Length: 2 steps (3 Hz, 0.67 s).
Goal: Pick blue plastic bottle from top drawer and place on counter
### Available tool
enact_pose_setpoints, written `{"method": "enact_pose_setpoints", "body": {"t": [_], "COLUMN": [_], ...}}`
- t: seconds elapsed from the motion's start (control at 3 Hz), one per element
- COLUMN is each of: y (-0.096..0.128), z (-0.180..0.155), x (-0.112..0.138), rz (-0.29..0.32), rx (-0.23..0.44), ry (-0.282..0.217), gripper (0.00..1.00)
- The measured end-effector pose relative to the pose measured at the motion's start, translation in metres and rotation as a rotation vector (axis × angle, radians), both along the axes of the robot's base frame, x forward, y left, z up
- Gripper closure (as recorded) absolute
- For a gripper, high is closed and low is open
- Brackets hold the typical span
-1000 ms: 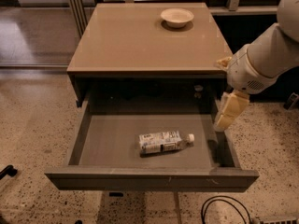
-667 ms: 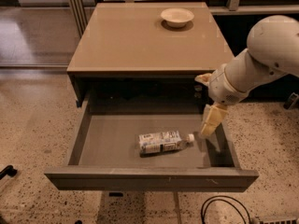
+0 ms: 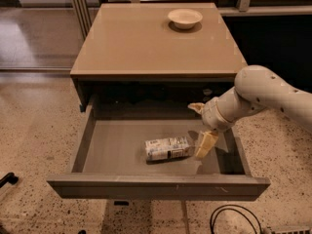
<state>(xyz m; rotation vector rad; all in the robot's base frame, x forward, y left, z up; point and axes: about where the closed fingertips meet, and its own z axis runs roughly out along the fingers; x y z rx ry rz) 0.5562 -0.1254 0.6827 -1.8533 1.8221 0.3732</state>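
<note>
The blue plastic bottle (image 3: 167, 148) lies on its side on the floor of the open top drawer (image 3: 117, 152), a little right of the middle, with its cap end pointing right. My gripper (image 3: 205, 144) hangs inside the drawer just right of the bottle, at its cap end, which it hides. The white arm reaches in from the right. The beige counter (image 3: 146, 38) is above the drawer.
A white bowl (image 3: 185, 18) sits at the back right of the counter. The drawer's front panel (image 3: 156, 187) juts out toward me. A black cable (image 3: 229, 218) lies on the speckled floor at the lower right.
My gripper has moved left and down from the drawer's right side into the drawer, and is now at the bottle's cap end. The bottle has not moved.
</note>
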Motion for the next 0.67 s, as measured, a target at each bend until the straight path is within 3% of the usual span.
{"method": "enact_pose_setpoints", "body": {"t": [0.67], "y": [0.037], "z": [-0.059], "x": [-0.007], "rz": [-0.008], "rx": [0.041], "ry": [0.017], "gripper": [0.00]}}
